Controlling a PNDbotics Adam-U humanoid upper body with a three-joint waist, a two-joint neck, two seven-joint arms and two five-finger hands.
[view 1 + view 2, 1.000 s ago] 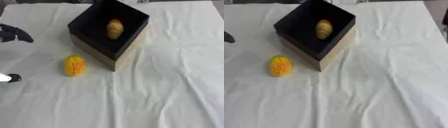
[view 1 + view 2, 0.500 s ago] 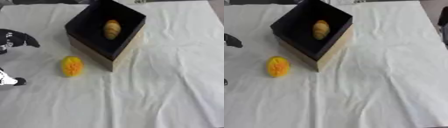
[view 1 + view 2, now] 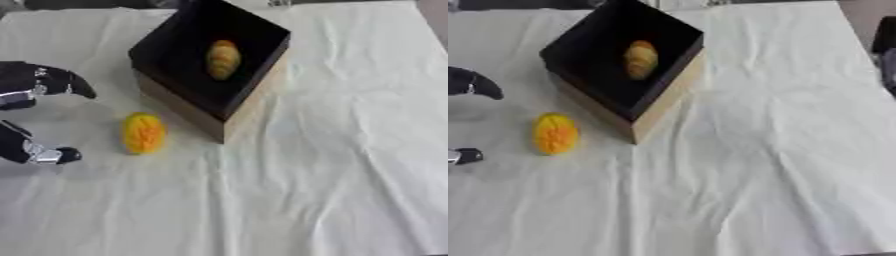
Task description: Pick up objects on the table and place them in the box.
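one hand shows, the robot's left hand [image 3: 35,120], black with silver joints, cut off by the left edge so its palm is hidden; fingers [image 3: 61,82] and thumb spread wide apart, grasping nothing. just to its right, untouched, a ridged yellow-orange fruit [image 3: 143,132] lies on the wrinkled white cloth [image 3: 332,165]. beside it, a black-lined cardboard box [image 3: 210,60] contains an oval yellow-brown fruit [image 3: 222,59].

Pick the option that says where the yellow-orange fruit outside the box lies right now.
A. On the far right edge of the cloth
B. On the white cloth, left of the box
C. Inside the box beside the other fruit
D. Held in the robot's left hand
B: the yellow-orange fruit lies on the white cloth, left of the box, apart from the left hand, which reaches in from the left edge.
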